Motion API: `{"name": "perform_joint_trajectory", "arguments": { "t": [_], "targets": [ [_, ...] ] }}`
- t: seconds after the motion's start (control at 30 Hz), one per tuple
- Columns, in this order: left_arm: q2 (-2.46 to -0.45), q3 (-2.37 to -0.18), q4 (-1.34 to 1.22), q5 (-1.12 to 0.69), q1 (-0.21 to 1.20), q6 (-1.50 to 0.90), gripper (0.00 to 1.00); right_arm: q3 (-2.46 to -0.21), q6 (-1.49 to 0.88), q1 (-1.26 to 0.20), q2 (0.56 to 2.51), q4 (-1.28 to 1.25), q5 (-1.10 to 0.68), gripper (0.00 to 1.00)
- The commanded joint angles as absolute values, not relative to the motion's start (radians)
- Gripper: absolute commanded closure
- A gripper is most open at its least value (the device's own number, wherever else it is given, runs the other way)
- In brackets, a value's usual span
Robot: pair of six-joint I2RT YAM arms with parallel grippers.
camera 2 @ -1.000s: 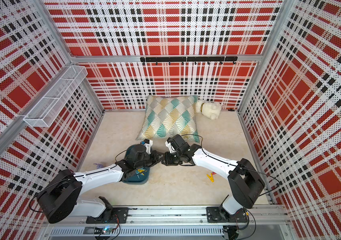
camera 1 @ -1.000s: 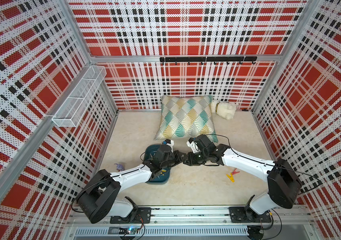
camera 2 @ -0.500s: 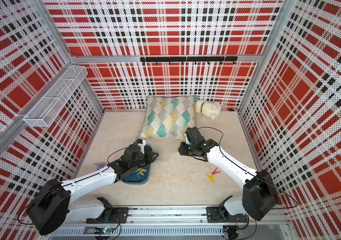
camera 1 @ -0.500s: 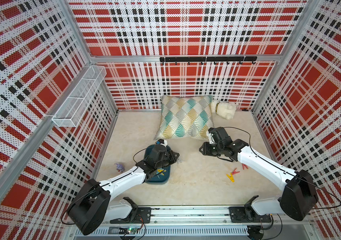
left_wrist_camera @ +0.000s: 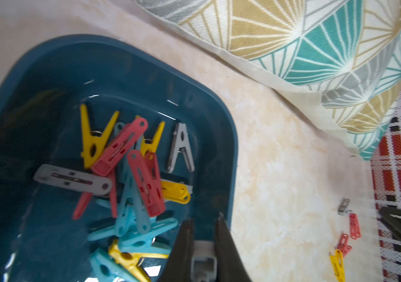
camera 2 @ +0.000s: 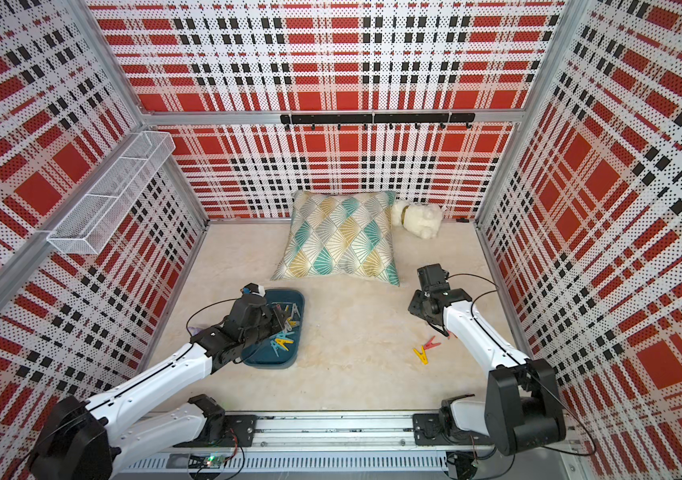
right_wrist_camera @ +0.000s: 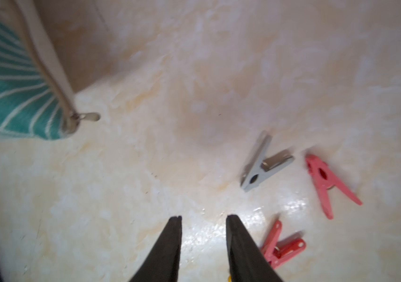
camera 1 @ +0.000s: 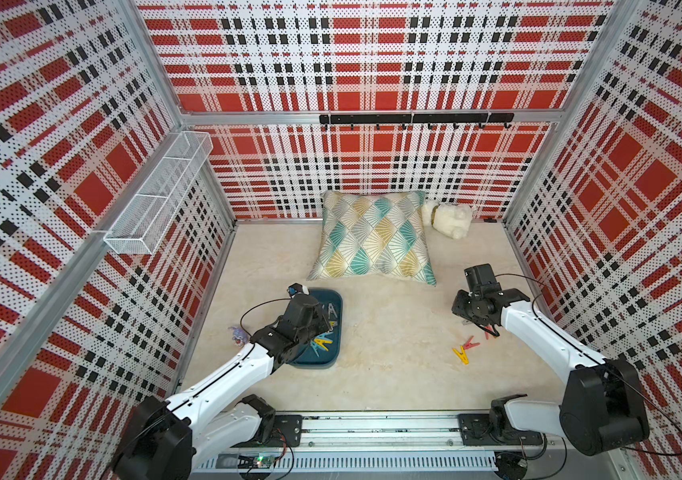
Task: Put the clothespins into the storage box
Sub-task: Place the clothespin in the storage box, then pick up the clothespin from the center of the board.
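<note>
The left gripper (left_wrist_camera: 204, 219) hangs over the rim of the storage box (left_wrist_camera: 228, 136), its jaws clamped narrowly on a grey clothespin (left_wrist_camera: 203, 256). A mixed pile of clothespins (left_wrist_camera: 126, 158) lies inside the box. The right gripper (right_wrist_camera: 203, 217) hovers above the floor (right_wrist_camera: 194, 73), jaws partly apart and empty, near a loose grey pin (right_wrist_camera: 260, 166), two pink pins (right_wrist_camera: 326, 185) and a yellow pin (camera 1: 460, 355), all well apart from the box.
</note>
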State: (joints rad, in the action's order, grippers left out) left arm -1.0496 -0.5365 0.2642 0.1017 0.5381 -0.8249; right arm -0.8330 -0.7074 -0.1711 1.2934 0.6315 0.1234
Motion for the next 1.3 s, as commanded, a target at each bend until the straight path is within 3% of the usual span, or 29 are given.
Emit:
{"name": "perform_joint_trajectory", "arguments": {
  "t": [0.0,0.07,0.2,0.27,1.27],
  "targets": [
    [-1.040,-0.520,0.326,0.172,0.535,-0.796,0.94,-0.832,-0.717,-0.124,1.281,0.595,0.240,0.61],
    [-1.045,-0.522,0.332,0.183,0.538,-0.795,0.88,-0.842,-0.712,-0.105,1.312,0.583,0.260,0.61],
    [-1.049,-0.525,0.332,0.197,0.542,-0.793,0.48,-0.867,-0.706,-0.075,1.395,0.559,0.260,0.64],
    [-1.048,-0.525,0.333,0.195,0.543,-0.793,0.42,-0.875,-0.705,-0.069,1.432,0.547,0.256,0.65],
    [-1.092,-0.538,0.271,0.149,0.561,-0.799,0.46,-0.837,-0.704,-0.049,1.617,0.430,0.212,0.75]
  ]
}}
